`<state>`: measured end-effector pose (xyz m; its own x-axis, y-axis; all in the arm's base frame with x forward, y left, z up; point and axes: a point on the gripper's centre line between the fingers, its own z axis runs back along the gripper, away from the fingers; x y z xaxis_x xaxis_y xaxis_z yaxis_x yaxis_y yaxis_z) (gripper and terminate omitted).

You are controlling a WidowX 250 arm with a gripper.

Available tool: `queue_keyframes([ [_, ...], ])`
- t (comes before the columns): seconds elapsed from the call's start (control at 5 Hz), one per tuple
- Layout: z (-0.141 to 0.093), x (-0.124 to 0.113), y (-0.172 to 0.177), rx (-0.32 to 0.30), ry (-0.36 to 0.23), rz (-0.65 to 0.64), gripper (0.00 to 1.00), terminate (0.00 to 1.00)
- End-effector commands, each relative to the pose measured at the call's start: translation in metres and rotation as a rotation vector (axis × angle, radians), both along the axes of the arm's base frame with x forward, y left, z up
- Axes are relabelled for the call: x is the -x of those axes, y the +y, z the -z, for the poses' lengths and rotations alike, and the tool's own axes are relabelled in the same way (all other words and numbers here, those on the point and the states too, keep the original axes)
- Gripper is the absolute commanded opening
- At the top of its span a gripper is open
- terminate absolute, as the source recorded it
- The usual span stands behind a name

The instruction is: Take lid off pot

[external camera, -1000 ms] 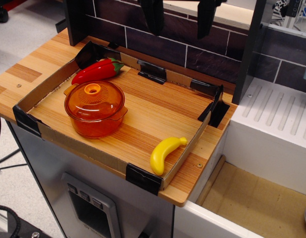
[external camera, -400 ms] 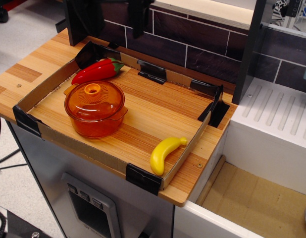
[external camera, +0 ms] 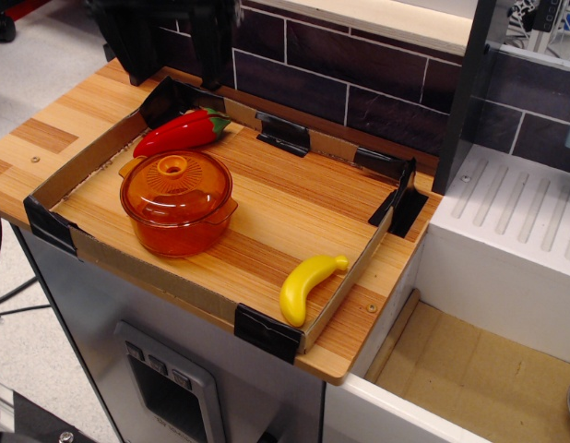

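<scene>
I have just one view — a camera set high in front of the counter, looking down and slightly leftward across it toward the brick-pattern back wall, at middling range, the white sink unit at right.

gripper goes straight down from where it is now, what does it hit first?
Probably the red pepper, or the tray's back wall beside it. The gripper hangs open above them, behind the lid. Depth is unclear from this single view.

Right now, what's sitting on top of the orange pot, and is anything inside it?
The lid sits on the pot, closed. Through the tinted plastic nothing inside can be made out, so I can't tell.
</scene>
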<state>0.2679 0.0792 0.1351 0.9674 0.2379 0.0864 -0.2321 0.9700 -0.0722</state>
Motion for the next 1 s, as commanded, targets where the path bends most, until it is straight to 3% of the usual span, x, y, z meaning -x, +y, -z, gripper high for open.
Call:
queue_keyframes([
  [0.0, 0.023, -0.003, 0.02, -0.062, -0.056, 0.002, 1.0, 0.0],
  [0.4, 0.053, -0.005, 0.032, -0.105, -0.046, 0.002, 1.0, 0.0],
  [0.8, 0.064, -0.002, 0.025, -0.13, -0.037, 0.014, 1.0, 0.0],
])
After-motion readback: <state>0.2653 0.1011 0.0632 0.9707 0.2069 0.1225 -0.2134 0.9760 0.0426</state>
